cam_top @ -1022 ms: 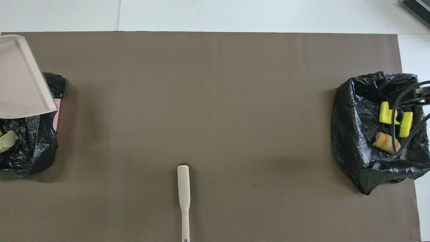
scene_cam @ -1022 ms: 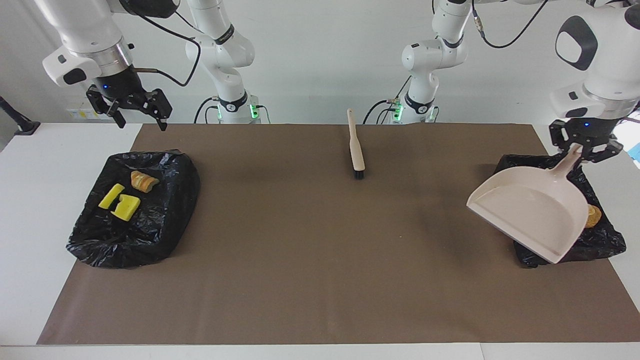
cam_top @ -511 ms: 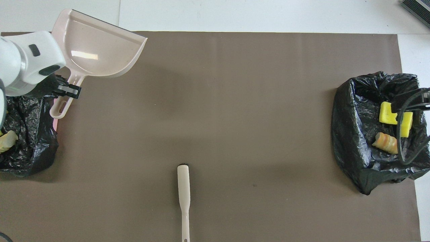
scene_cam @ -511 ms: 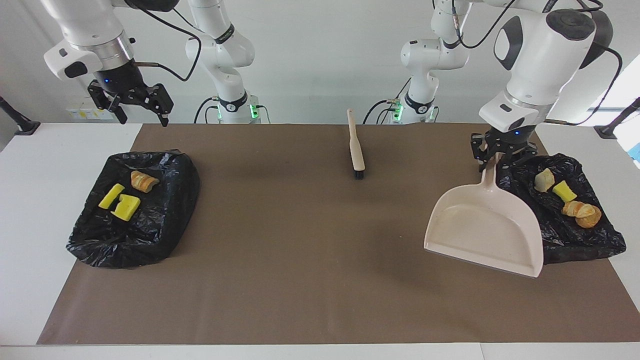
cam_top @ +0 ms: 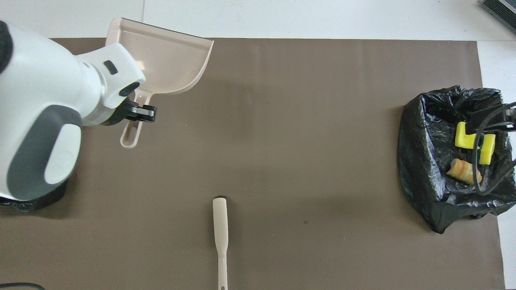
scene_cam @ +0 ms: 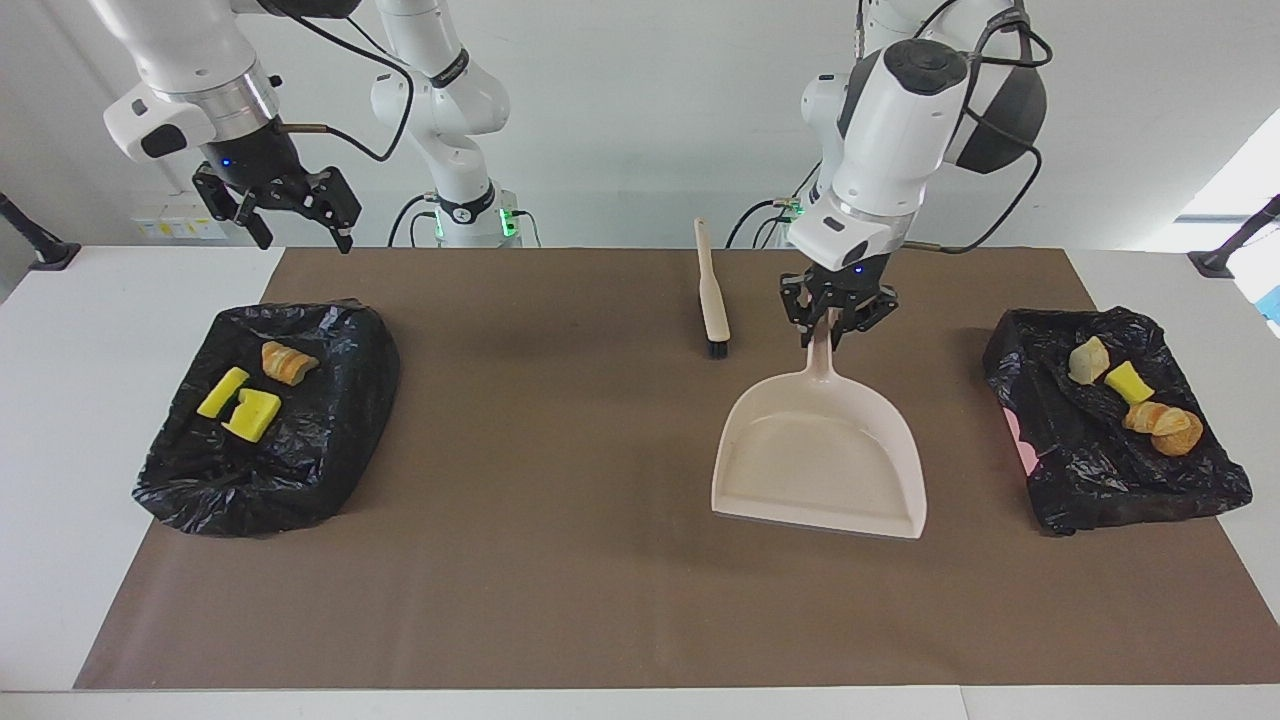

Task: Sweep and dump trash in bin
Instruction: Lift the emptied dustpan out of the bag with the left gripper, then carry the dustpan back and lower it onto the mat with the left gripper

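- The left claw (scene_cam: 836, 330) is gripping the pale pink dustpan (scene_cam: 820, 455) by its handle, fingers clamped tight on it, and is holding it over the left part of the brown mat (scene_cam: 560, 560), pan mouth pointing away from the robots.
- The dustpan is looking empty inside.
- The right claw (scene_cam: 285, 205) is hanging in the air with its fingers spread wide and gripping nothing, above the bench (scene_cam: 60, 420) by the black bag (scene_cam: 330, 420) at the right arm's end.
- That bag is holding three pieces of trash: two yellow sponge chunks (scene_cam: 240, 405) and a tan bread piece (scene_cam: 287, 362).
- The other black bag (scene_cam: 1090, 470), at the left arm's end, is carrying four more pieces (scene_cam: 1135, 395), pale, yellow and orange-brown.
- The beige brush (scene_cam: 712, 295) is lying on the mat close to the robots, bristles pointing away from them, well apart from the dustpan's handle.
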